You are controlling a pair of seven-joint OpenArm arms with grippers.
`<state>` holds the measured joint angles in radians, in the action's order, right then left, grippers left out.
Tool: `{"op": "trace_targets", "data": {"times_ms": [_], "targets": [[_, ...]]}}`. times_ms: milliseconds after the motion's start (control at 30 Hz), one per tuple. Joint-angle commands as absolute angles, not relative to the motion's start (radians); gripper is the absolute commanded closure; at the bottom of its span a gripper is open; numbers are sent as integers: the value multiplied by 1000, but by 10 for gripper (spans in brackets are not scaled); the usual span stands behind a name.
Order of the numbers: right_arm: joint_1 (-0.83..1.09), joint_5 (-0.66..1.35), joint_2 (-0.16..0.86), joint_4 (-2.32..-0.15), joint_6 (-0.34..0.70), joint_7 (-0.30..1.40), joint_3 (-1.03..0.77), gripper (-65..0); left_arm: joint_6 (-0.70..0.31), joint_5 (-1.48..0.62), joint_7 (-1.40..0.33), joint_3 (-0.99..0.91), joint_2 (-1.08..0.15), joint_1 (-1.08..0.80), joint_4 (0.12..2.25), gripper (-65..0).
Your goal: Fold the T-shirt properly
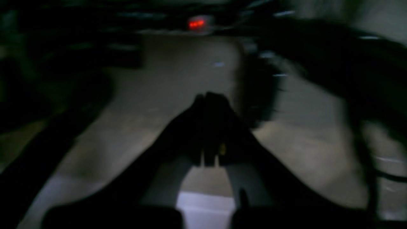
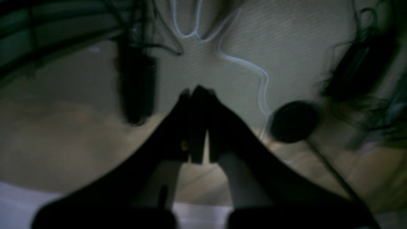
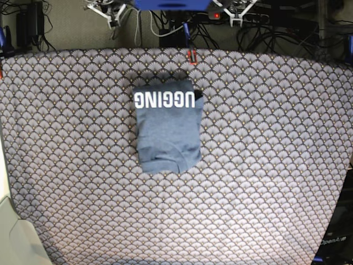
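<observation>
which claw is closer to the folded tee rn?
Roughly equal, neither clearly nearer. Left claw sits past the far table edge on the base view's right, right claw on its left, both well clear of the T-shirt. Both shut.

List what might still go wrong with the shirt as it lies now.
1. The T-shirt lies folded in a compact rectangle, but a dark bit of cloth pokes out at its upper right corner beside the lettering; it may work loose if nudged.
2. The lower edge looks uneven, with a layer showing, so the fold may slump.
3. Both arms are pulled back off the tablecloth with jaws shut; any return sweep could drag the shirt.
</observation>
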<state>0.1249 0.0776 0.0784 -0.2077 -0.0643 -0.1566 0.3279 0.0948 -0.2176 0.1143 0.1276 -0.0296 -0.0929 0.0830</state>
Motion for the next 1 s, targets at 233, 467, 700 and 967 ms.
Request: {"op": "trace_targets", "data": {"times_ms": [233,467,700,967], "targets": [[110,87,87,-209,-156,-180,318,0,133,-217,127,128,-30,-74,84,-8],[119,85,82,-209,-156,-185,239,0,133,-217,125,130,-71,-76,84,-8],[140,85,82,-208,-156,-185,225,0,133,-216,125,130,-79,-77,84,-8],[157,85,87,-208,-156,-186,226,0,133,-142,125,127,-71,-79,84,-9]]}}
